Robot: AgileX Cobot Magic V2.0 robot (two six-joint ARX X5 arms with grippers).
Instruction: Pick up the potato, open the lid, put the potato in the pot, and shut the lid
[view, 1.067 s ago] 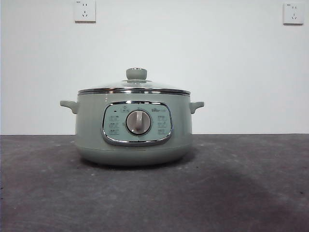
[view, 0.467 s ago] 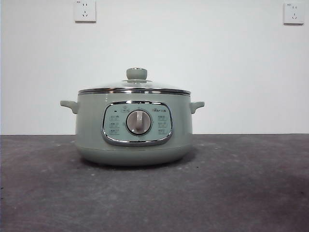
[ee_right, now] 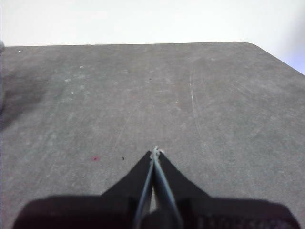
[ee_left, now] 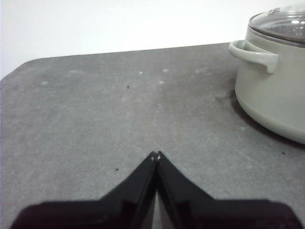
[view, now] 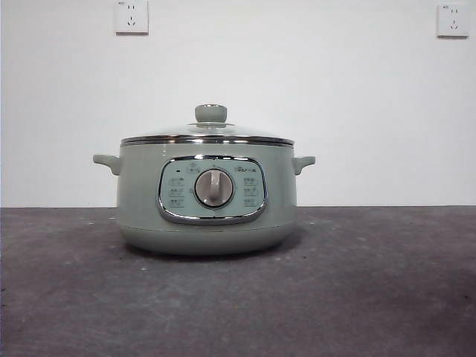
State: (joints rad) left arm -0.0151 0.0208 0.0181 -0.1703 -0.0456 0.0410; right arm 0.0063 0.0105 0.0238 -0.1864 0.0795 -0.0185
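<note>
The pot (view: pixel 206 197) is sitting upright mid-table (view: pixel 372 297), dial facing the camera. The lid (view: pixel 207 134) is resting closed on its rim, knob on top. The potato isn't showing in any view (can't tell where it is).

The left gripper (ee_left: pixel 156 154) is hovering over bare table with the pot off to one side, jaws pressed together, gripping nothing. The right gripper (ee_right: pixel 155 151) is hovering over bare table too, jaws also closed tip to tip and empty.
</note>
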